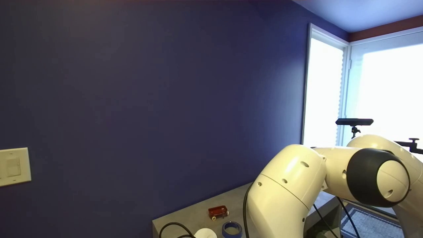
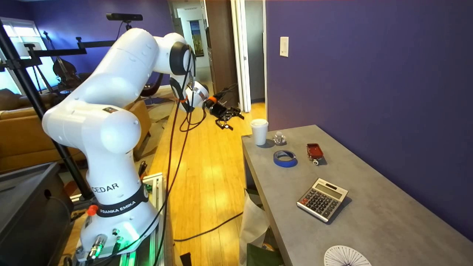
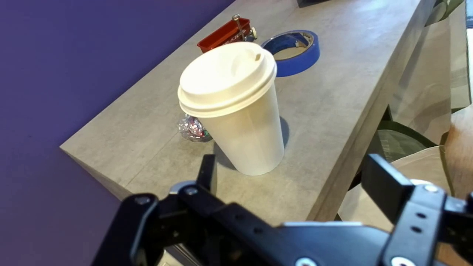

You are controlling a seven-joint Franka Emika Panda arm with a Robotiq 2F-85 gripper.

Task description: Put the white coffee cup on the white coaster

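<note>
The white coffee cup is a tall paper cup with a white lid. It stands upright near the end of the grey table; it also shows in both exterior views, with only its lid visible in an exterior view. The white coaster is a flat round disc with dark radiating lines at the near end of the table, partly cut off by the frame. My gripper is open and empty. In an exterior view the gripper hangs beyond the table edge, to the left of the cup and apart from it.
The grey table runs along a purple wall. Beside the cup are a clear wrapped item, a blue tape roll and a red toy wagon. A calculator lies between these and the coaster. Bags stand below the table edge.
</note>
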